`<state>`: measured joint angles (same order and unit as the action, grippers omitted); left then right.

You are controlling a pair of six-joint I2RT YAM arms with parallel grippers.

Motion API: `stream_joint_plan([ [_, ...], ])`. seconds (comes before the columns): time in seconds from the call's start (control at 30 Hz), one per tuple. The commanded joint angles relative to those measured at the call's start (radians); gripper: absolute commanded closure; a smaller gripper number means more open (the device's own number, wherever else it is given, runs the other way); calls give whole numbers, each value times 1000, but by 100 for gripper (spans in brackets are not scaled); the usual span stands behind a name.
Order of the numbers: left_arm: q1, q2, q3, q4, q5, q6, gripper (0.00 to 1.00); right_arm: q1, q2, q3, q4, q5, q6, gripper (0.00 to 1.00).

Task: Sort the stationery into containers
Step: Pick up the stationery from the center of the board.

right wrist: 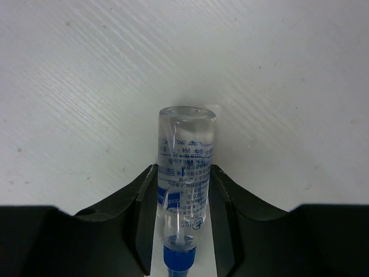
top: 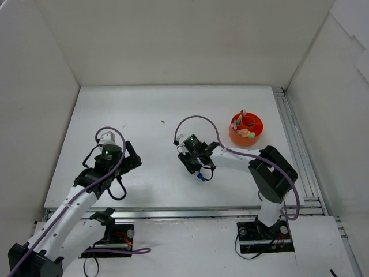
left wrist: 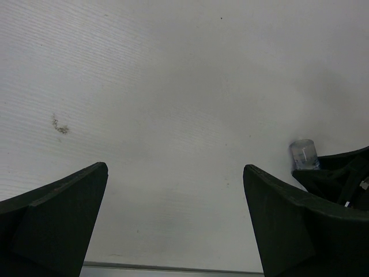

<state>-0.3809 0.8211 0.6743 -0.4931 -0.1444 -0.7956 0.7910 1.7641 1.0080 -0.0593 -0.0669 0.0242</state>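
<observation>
My right gripper [right wrist: 183, 173] is shut on a clear blue-capped tube [right wrist: 185, 144] with blue print, one jaw on each side of it and its blue cap toward the wrist. From above, this gripper [top: 196, 166] sits low at the table's middle, with the tube's blue cap [top: 200, 177] showing. The orange cup [top: 246, 128] stands to the back right and holds several coloured pens. My left gripper [top: 131, 158] is open over bare table, its jaws wide apart [left wrist: 176, 219] with nothing between them. The tube's clear end [left wrist: 303, 154] shows at the right of the left wrist view.
White walls enclose the table on three sides. A metal rail [top: 294, 144] runs along the right edge, just to the right of the cup. A small dark smudge [left wrist: 59, 127] marks the table surface.
</observation>
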Motion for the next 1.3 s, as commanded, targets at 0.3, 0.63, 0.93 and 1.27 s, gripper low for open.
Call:
stream_joint_plan([
  [0.3, -6, -17, 21, 5, -34, -14, 0, 16, -12, -54, -10, -27, 37, 18],
  [0.63, -6, -13, 24, 16, -24, -4, 0, 93, -132, -233, 10, 154, 321, 20],
  [0.93, -15, 23, 47, 30, -7, 6, 0, 106, -190, -289, 21, 191, 368, 83],
  [1.27, -24, 23, 54, 47, -6, 10, 0, 103, -380, -200, -147, 236, 330, 100],
])
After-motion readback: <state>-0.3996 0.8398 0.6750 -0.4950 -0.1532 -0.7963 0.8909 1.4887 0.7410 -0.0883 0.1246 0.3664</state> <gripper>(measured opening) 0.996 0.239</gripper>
